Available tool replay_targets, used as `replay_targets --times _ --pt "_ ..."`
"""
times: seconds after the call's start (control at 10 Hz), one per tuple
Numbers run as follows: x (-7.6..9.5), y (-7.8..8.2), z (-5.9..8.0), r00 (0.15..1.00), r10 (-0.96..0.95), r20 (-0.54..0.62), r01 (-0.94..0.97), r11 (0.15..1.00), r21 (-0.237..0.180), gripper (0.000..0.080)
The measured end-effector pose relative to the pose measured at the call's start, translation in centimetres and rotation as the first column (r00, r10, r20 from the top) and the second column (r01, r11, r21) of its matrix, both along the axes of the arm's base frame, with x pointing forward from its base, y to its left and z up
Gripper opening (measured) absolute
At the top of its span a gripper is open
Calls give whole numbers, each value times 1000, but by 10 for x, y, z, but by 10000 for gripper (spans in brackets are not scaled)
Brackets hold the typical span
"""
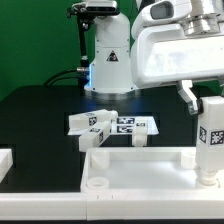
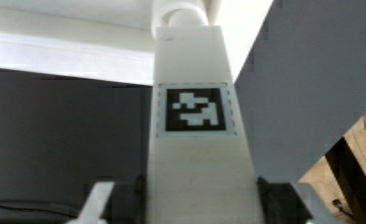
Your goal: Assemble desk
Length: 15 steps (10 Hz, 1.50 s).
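Both pictures are small and a bit soft. In the exterior view the light is bright and even, with no hard shadows. The white arm (image 1: 165, 50) and the white panel (image 1: 140, 175) shine so much that their edges wash out. The black table (image 1: 40, 120) stays dark with hardly any shine. A small blue glow (image 1: 90, 85) shows low on the far part of the arm. In the wrist view the leg (image 2: 198, 150) is very close and fuzzy, and its tag (image 2: 198, 108) has smeared edges. The pale area behind the leg is blown out white. The dark parts beside it are murky.
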State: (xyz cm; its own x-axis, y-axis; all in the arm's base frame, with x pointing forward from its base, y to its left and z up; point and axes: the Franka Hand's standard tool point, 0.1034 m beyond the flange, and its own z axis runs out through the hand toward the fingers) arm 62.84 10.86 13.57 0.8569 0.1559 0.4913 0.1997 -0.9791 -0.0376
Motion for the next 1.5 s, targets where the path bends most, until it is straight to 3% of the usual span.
replay_targets --times 0.4,0.9,1.0,1.1,1.2,1.3,1.4,1.5 --pt "-3 -2 -12 1000 11 -12 -11 1000 -8 285" --pt "0 2 -11 999 12 47 -12 1000 -7 285" --pt "0 2 -11 999 12 47 -12 1000 -7 362" --pt "-1 2 -11 999 12 47 -12 1000 -7 362" --pt "-1 2 -12 999 12 46 -12 1000 -7 542" --pt "0 3 -12 1000 15 16 -15 1000 -9 542" --pt "8 3 -8 1000 16 -12 -17 1000 -11 627" --pt "17 3 -4 997 18 -72 -20 1000 -17 643"
